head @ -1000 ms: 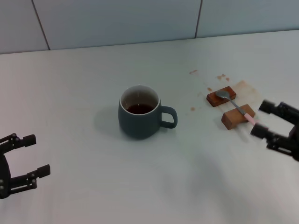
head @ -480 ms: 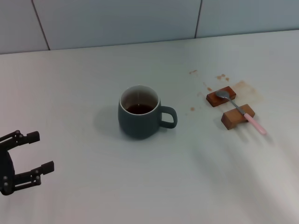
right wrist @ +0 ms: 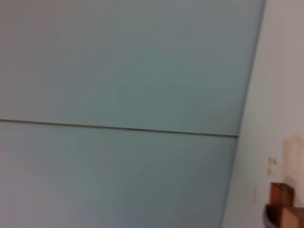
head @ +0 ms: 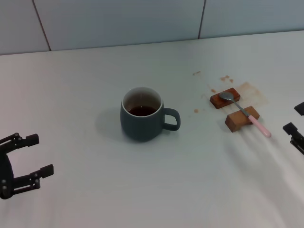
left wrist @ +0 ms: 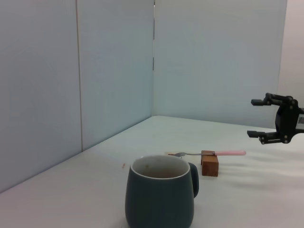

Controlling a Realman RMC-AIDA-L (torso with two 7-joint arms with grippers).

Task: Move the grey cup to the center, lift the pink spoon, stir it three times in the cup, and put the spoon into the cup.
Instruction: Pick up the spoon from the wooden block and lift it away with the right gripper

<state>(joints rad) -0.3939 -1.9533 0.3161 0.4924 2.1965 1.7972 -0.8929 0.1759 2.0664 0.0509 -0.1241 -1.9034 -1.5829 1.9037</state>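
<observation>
The grey cup [head: 141, 115] stands upright near the middle of the table, handle to the right, with dark liquid inside; the left wrist view shows the cup [left wrist: 160, 197] close by. To its right the pink spoon [head: 259, 126] lies across two brown wooden blocks, also seen from the left wrist as the spoon [left wrist: 223, 153]. My right gripper [head: 294, 118] is open at the right edge, just right of the spoon's handle and apart from it. It hangs above the table in the left wrist view [left wrist: 255, 118]. My left gripper [head: 40, 154] rests open at the lower left.
Two wooden blocks [head: 224, 98] [head: 241, 118] hold the spoon off the table. Brown stains [head: 247, 88] mark the table around them. A panelled wall [head: 142, 21] runs along the far edge. The right wrist view shows mostly wall and a corner of the blocks [right wrist: 282, 204].
My right gripper pulled back from beside the spoon's handle, left the view, and now shows again at the right edge. The left gripper shifted slightly. Cup and spoon have not moved.
</observation>
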